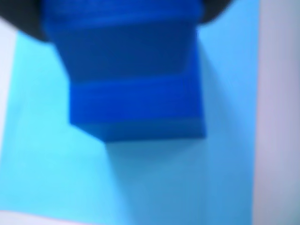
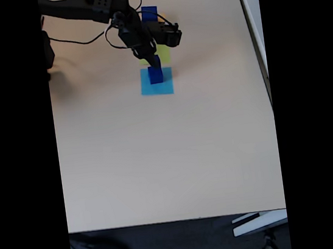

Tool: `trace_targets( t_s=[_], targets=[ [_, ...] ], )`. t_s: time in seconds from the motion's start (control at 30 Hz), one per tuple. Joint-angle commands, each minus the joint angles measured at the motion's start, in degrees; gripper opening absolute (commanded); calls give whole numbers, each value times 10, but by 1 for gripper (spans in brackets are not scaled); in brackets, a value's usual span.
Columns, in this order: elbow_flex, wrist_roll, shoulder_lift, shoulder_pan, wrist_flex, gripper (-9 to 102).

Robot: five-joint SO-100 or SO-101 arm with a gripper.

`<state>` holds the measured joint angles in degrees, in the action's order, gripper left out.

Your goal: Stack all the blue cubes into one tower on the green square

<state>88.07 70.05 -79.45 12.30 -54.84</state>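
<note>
- Blue cube (image 2: 156, 75) stands on the light-blue square (image 2: 156, 86), not on the green square (image 2: 163, 55).
- Wrist view is a blurry close-up: two separate blue cubes show, a held one in front of the one on the light-blue square.
- Gripper (image 2: 154, 65) sits just above this cube in the fixed view. Dark finger shapes at the held cube's upper corners in the wrist view (image 1: 213, 11).
- Fingers look closed around the held cube, above the one on the square.
- Another blue cube (image 2: 149, 13) lies farther up the table (image 2: 159, 162), behind the arm, well apart from the green square.
- Green square is just beyond the light-blue one, partly hidden by the arm.
- Judged step: moving the held cube, now close above the one on the light-blue square.
- Risks:
  - grip near the top edge, so the held cube could tip or slip

  - the two squares nearly touch, so it is easy to set down on the wrong one or off-centre
  - the arm hides the green square, so alignment is hard to judge
</note>
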Motion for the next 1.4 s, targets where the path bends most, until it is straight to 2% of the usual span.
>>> trace_targets(
  t_s=[0.0,0.97,1.37],
  targets=[
    [2,9,-56,6,18,0],
    [46,26,-52,-5,86,0],
    [51,25,-54,-3,87,0]
  ],
)
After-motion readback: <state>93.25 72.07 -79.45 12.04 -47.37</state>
